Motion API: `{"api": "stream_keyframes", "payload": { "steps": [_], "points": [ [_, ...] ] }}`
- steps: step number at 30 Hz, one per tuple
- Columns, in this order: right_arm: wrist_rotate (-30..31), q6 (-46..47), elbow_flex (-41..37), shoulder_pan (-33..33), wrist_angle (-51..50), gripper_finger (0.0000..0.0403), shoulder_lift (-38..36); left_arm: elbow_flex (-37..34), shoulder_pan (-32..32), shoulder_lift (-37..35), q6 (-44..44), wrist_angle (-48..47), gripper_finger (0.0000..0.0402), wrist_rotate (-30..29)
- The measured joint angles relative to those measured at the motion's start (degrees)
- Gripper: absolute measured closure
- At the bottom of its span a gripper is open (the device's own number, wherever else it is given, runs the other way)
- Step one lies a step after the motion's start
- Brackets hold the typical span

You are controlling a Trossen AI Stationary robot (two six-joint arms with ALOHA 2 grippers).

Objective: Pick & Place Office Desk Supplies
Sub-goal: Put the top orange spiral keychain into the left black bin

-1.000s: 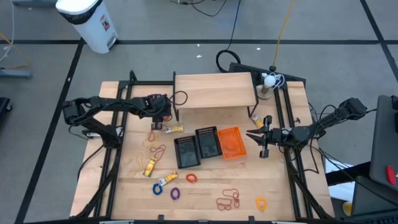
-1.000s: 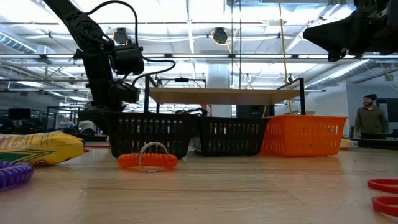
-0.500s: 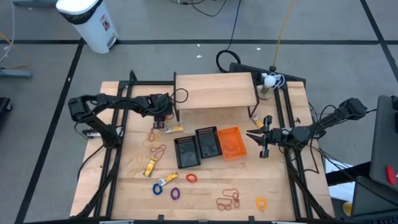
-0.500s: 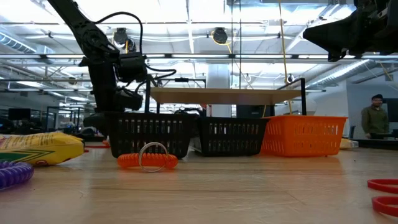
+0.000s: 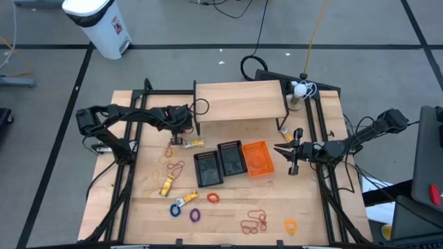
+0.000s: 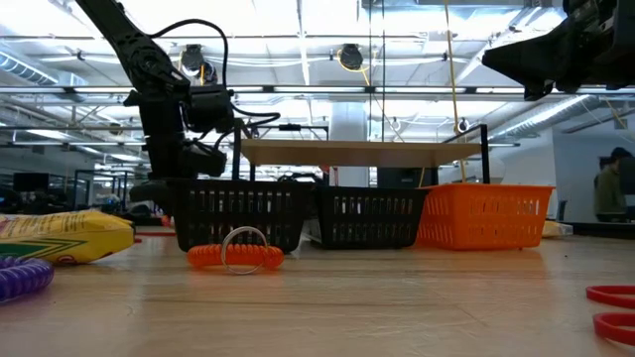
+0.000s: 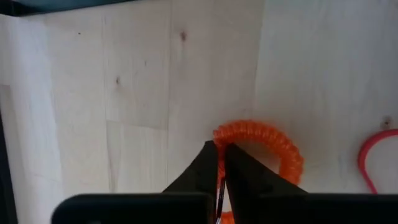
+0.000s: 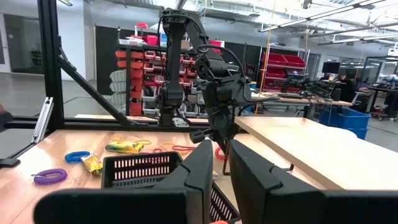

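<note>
Small supplies lie loose on the wooden table: tan and red elastic loops, yellow oblong pieces, a blue ring, a purple ring, an orange ring and red loops. My left gripper is down at the table's far left, shut on an orange coiled ring. My right gripper hangs above the table to the right of the orange basket, slightly open and holding nothing. My left gripper pinches the orange coiled ring's coil between its two fingertips, at one side of the ring. The fingers come steeply from above. The rest of the ring lies flat on the table beyond the fingertips.
Two black baskets and the orange basket stand in a row at the table's middle. A raised wooden shelf spans the far side. A red loop lies close to the coiled ring. A person stands beyond the table.
</note>
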Motion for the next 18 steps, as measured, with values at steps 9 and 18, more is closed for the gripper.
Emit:
{"api": "stream_keyframes", "payload": {
  "steps": [9, 18],
  "points": [
    [-0.10, 0.00, -0.01, 0.00, 0.03, 0.0358, 0.00, 3.08, -0.52, 0.18, -0.89, -7.04, 0.0399, -8.65],
    [-0.12, 0.00, -0.02, 0.00, -0.02, 0.0358, 0.00, 10.94, -3.28, -1.72, -1.85, -15.66, 0.0400, -10.88]
  ]
}}
